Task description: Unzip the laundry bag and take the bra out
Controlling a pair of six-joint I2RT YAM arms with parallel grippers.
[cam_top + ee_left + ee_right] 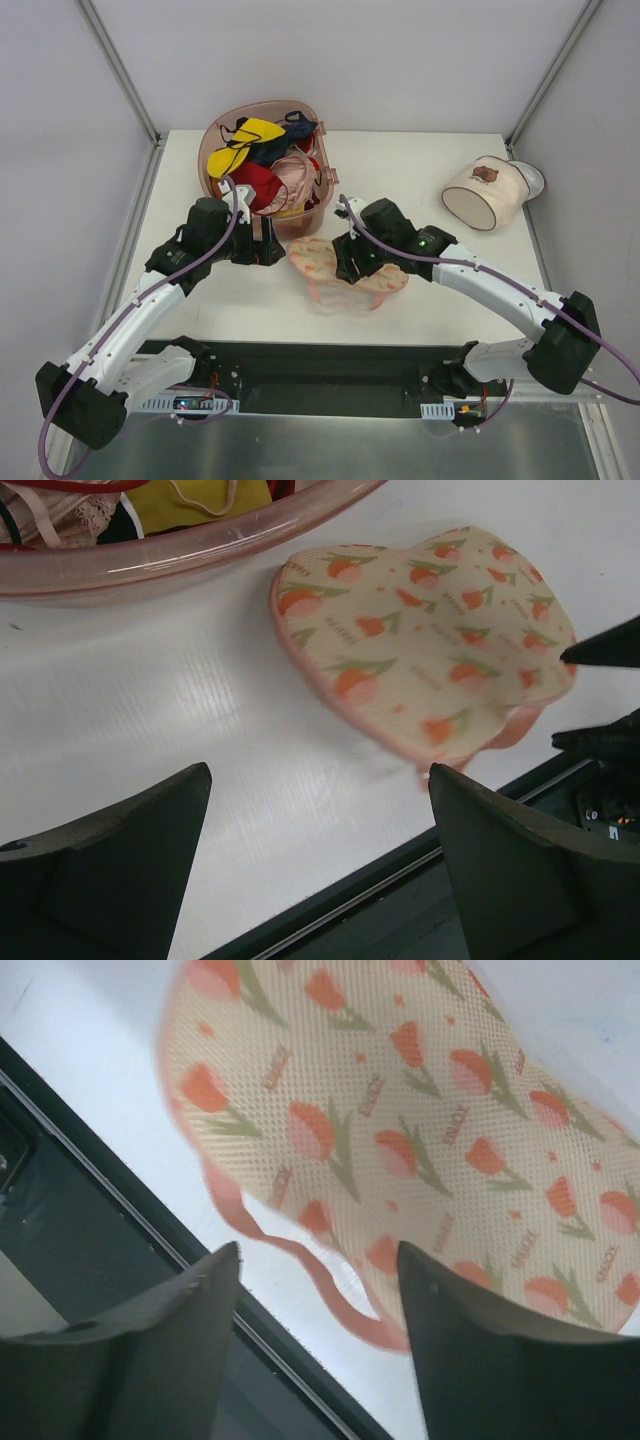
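Note:
The laundry bag [315, 258] is a flat cream pouch with orange-pink tulip print, lying in the middle of the table in front of the basket. It looks blurred at its near edge. My right gripper [350, 268] hovers over its right half, jaws apart. In the right wrist view the bag [400, 1110] fills the frame, and its thin pink loop [335, 1290] hangs loose between my right gripper's [318, 1250] fingers, not pinched. My left gripper [272, 245] stands wide open just left of the bag [430, 650], holding nothing [318, 772]. The bra does not show.
A pink basket [312, 205] full of red, yellow and pink garments stands behind the bag, its rim [200, 550] close to my left gripper. A cream cylindrical container [487, 193] lies at the back right. The table's dark front rail [110, 1220] runs just below the bag.

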